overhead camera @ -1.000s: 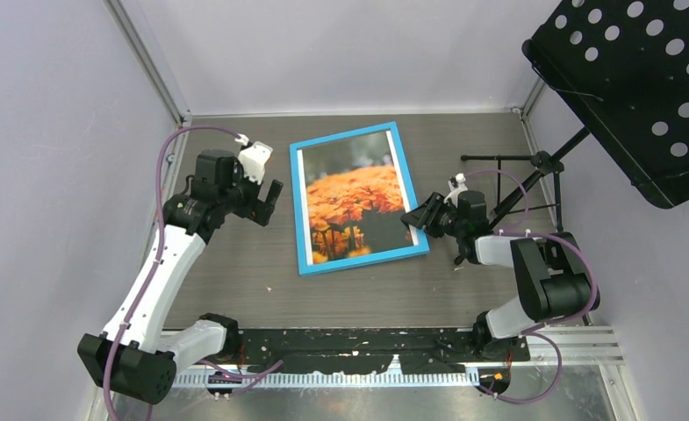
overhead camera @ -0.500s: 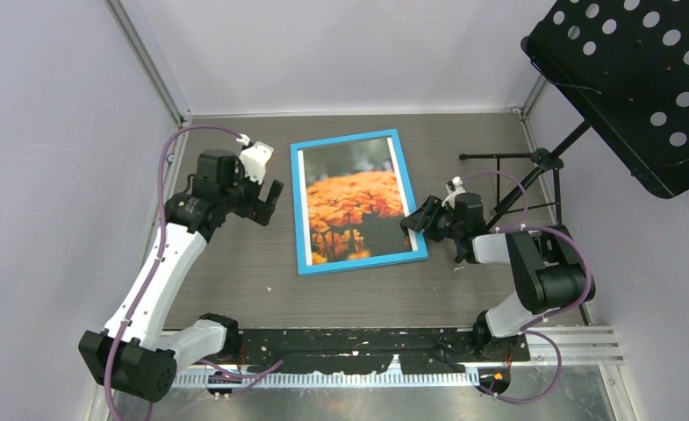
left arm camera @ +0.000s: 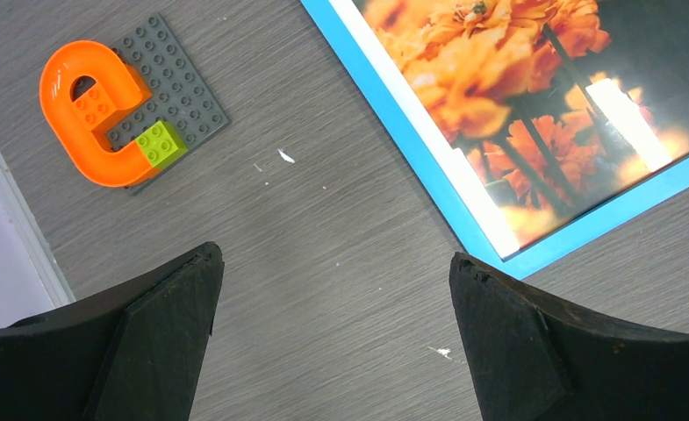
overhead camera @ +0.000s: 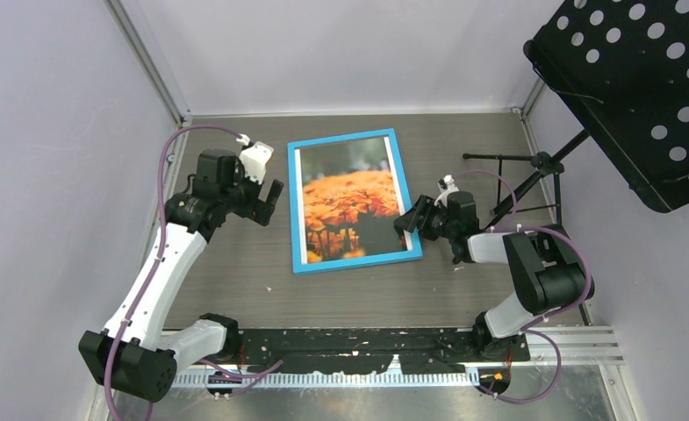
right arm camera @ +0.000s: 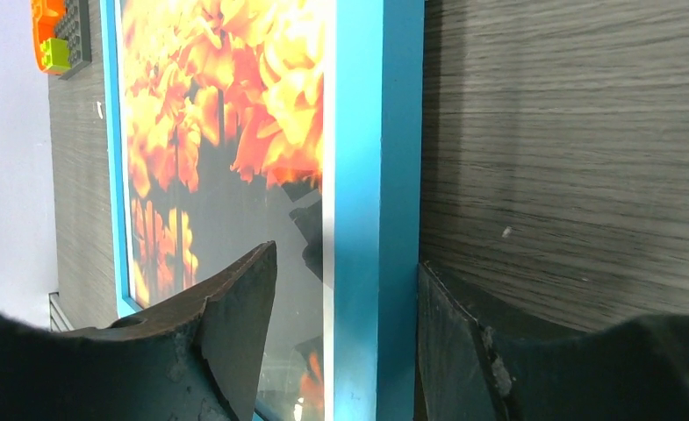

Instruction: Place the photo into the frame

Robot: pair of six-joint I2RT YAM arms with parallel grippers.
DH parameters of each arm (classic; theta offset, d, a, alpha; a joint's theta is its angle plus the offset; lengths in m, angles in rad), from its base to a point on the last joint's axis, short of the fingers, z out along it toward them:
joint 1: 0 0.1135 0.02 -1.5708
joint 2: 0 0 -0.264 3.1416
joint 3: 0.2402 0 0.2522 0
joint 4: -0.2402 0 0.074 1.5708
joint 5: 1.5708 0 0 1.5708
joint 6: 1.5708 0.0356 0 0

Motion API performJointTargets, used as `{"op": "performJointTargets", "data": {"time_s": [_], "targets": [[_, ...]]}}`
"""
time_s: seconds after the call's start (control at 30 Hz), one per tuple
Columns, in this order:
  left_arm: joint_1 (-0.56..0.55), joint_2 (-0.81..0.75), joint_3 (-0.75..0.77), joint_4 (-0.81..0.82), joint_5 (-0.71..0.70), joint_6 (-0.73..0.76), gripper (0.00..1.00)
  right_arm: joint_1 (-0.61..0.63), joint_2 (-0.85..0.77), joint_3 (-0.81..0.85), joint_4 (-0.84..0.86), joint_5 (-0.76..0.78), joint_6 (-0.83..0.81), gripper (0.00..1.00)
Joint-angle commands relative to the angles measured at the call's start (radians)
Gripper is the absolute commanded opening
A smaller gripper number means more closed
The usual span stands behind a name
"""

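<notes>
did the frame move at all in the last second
Yes. The frame has slid slightly left, away from the stand base, with the right gripper straddling its right edge.

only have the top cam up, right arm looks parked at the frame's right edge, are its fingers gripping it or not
Observer: No. The right wrist view shows the right fingers straddling the frame's blue rail, one over the pane and one on the table side, with a gap on the pane side.
Operator: photo seated ok along that side
Observer: Up close, the photo sits behind the pane and stops just short of that rail, with a thin white strip visible between them.
Operator: anything under the left arm i can't see
Observer: Yes. The left wrist view shows an orange C-shaped brick on a grey studded plate.
</notes>
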Motion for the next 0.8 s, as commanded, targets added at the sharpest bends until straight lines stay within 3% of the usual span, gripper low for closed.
{"op": "performJointTargets", "data": {"time_s": [0.0, 0.77], "targets": [[0.005, -0.009, 0.004, 0.034, 0.002, 0.015, 1.0, 0.019, -0.016, 0.03, -0.04, 0.037, -0.046, 0.63], [0.005, -0.012, -0.01, 0.034, 0.006, 0.017, 0.99, 0.098, -0.044, 0.04, -0.127, 0.09, -0.067, 0.68]]}}
